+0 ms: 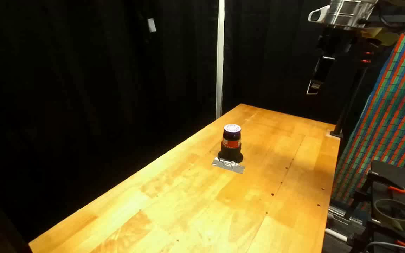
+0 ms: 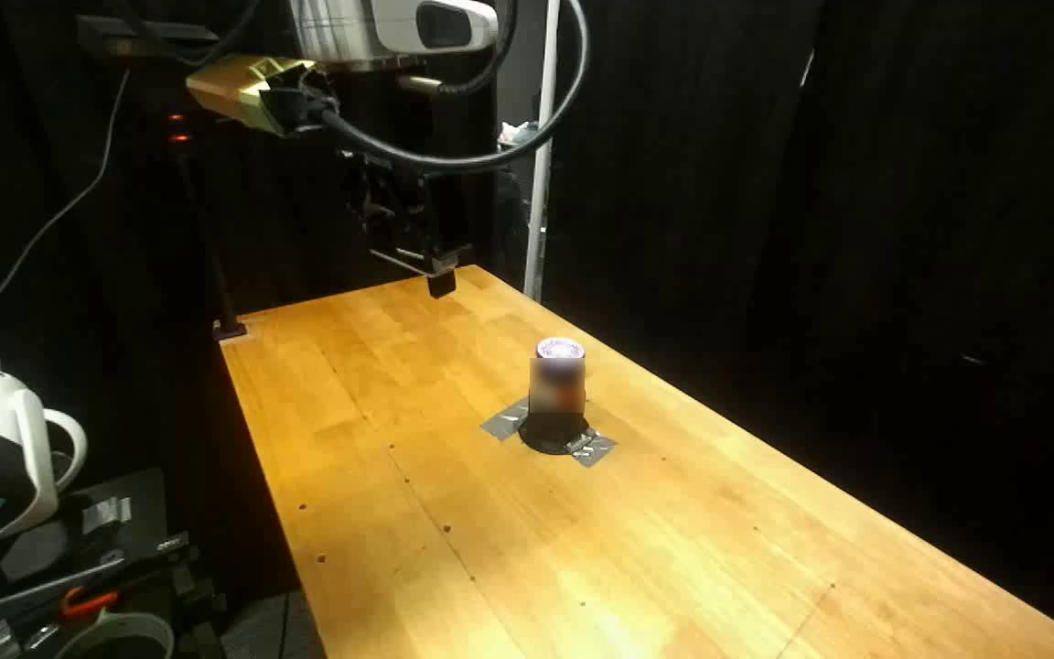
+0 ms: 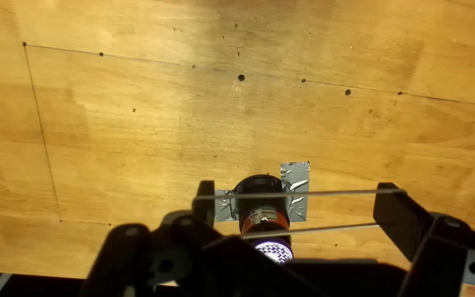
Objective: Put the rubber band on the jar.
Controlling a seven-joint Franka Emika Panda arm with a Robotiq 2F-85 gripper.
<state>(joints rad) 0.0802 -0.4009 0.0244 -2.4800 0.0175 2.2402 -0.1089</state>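
Our claw (image 3: pixel 295 201) stands wide, fingertips (image 3: pixel 391 208) inside a taut rubber band (image 3: pixel 336 193) that we judge light, springy and best held from within.

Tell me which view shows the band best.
Wrist view: close up, both strands of the band show, stretched across the open pincer. In both exterior views it's just thin, short lines at the pincer's tips.

1. Table (image 3: pixel 138 144): smooth wood, softly glossy.
2. Jar (image 3: pixel 264 218): looks paper-labelled.
3. Tape (image 3: pixel 297 181), at two o'clock from the jar in the wrist view: crinkled, shiny.
4. Curtain (image 1: pixel 83 88): matt cloth.
5. Arm end (image 1: pixel 348 14): polished metal.
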